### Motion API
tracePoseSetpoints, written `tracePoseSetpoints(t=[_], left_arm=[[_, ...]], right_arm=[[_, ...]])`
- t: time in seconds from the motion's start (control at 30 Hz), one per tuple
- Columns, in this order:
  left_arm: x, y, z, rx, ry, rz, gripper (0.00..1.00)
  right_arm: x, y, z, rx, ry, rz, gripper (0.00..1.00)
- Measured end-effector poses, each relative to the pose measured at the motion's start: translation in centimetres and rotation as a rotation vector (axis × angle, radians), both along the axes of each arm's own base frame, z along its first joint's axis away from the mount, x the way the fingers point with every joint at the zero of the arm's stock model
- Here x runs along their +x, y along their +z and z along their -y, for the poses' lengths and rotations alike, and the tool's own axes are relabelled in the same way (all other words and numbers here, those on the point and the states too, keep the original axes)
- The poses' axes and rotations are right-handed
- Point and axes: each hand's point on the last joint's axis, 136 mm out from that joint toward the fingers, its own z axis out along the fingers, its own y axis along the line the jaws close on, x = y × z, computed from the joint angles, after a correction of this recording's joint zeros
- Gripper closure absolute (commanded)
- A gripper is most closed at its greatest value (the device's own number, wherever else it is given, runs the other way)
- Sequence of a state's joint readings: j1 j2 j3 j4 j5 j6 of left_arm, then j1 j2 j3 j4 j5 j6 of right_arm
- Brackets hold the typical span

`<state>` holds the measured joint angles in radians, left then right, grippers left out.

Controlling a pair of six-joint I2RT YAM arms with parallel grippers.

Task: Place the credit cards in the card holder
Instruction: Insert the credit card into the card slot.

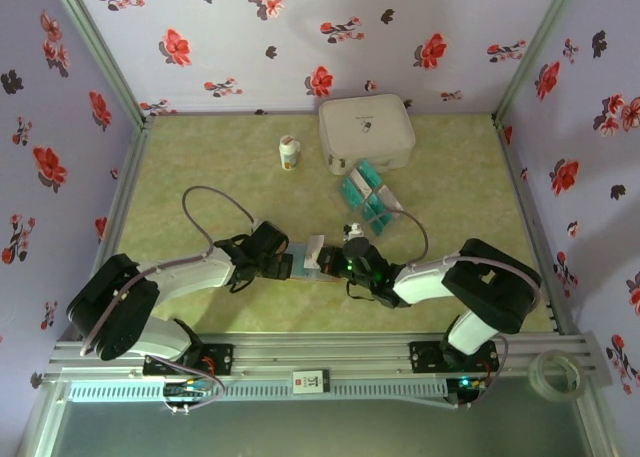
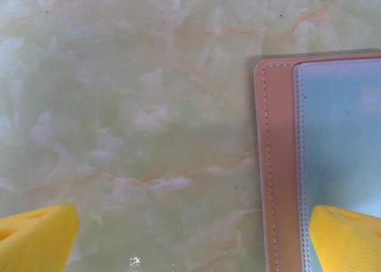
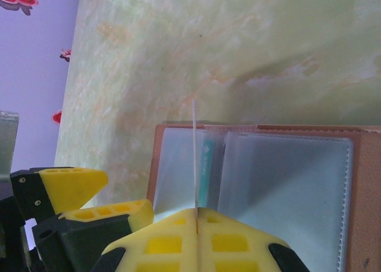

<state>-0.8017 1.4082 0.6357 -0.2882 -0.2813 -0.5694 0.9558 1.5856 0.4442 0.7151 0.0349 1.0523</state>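
Now the right jaws pinch one credit card point(image 3: 195, 147) edge-on just above the open card holder point(image 3: 364, 188), the left jaws spread wide astride its edge on the bench point(image 2: 119, 105), so inserting seems underway: next, tilt and slide it into a pocket point(image 3: 286, 194).

1. The card holder point(image 1: 308, 265) is laid open on the table point(image 1: 200, 177), near the front edge, between the two arms' tips.
2. The left gripper point(image 1: 283, 264) is placed at the holder's left edge, with one finger point(image 2: 348, 239) over a pocket and the other over bare table.
3. The right gripper point(image 3: 196, 215) is set at the holder's right side. A card point(image 3: 195, 159) is clamped in it on edge above the inner pockets, perhaps touching one.
4. The other credit cards point(image 1: 368, 197) are spread behind and to the right of the holder, just in front of a case point(image 1: 366, 132).
5. A bottle point(image 1: 289, 154) is stood left of the case.
6. A tape roll point(image 1: 555, 372) is laid on the front rail, far right.
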Motion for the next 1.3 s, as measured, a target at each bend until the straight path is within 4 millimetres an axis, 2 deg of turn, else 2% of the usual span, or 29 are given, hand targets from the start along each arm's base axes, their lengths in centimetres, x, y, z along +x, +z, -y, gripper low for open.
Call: tracePoseSetpoints(t=[1.3], left_arm=[[-0.1, -0.3, -0.3, 0.008, 0.006, 0.000, 0.00]], right_arm=[[-0.8, -1.6, -0.6, 0.076, -0.017, -0.028, 1.00]])
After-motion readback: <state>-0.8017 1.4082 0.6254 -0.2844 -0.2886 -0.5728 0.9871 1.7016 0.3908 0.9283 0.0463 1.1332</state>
